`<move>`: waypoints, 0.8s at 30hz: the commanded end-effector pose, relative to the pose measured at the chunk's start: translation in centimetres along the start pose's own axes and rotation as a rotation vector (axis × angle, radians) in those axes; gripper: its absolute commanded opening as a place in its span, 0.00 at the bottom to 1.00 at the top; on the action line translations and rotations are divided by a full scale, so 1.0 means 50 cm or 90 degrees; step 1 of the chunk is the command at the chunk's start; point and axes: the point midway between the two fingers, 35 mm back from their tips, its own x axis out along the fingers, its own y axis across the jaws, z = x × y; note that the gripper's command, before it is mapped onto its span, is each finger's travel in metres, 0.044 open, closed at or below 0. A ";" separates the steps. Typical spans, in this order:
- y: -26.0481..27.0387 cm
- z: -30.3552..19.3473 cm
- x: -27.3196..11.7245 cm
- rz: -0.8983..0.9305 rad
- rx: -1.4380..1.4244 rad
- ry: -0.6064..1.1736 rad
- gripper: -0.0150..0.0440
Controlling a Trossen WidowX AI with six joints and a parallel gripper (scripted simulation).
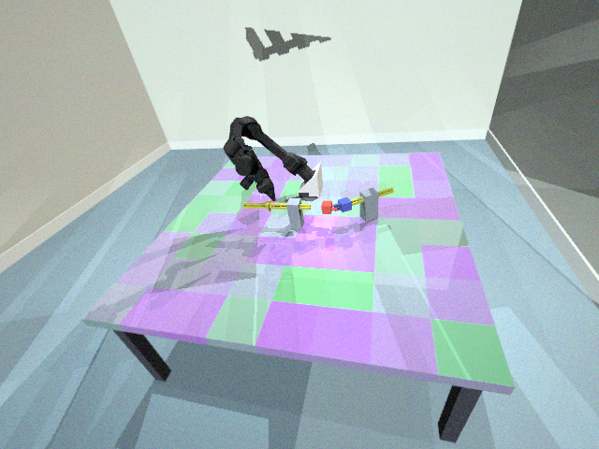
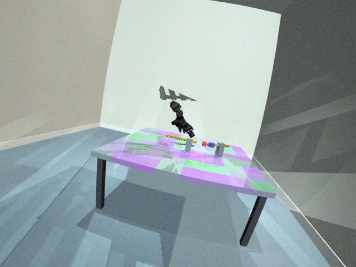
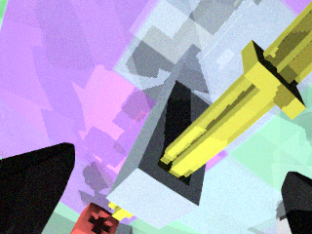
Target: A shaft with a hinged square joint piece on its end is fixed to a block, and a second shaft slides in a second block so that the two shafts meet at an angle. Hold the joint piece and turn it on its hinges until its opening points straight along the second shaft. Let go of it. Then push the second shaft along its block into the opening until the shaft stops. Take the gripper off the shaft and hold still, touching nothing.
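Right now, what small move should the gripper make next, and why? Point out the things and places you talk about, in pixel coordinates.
Probably lower the open gripper (image 1: 271, 196) around the sliding yellow shaft (image 1: 255, 206) (image 2: 174, 137) (image 3: 219, 132), near its collar (image 1: 269, 206) (image 3: 272, 80): nothing is held, and the shaft's end stops short of the red joint piece (image 1: 327, 207) (image 2: 204, 143) (image 3: 94, 221).

From here I see my black arm (image 2: 179, 113) above the table (image 2: 138, 162). One yellow shaft (image 2: 175, 138) runs through a grey block (image 2: 188, 145); its near end stands apart from the red piece (image 2: 204, 143), beside a blue one (image 2: 211, 144).
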 end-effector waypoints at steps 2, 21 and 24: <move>-0.046 0.071 -0.036 -0.022 -0.099 -0.032 1.00; -0.137 0.165 -0.070 -0.089 -0.212 -0.070 1.00; -0.138 0.170 -0.056 -0.089 -0.149 -0.088 1.00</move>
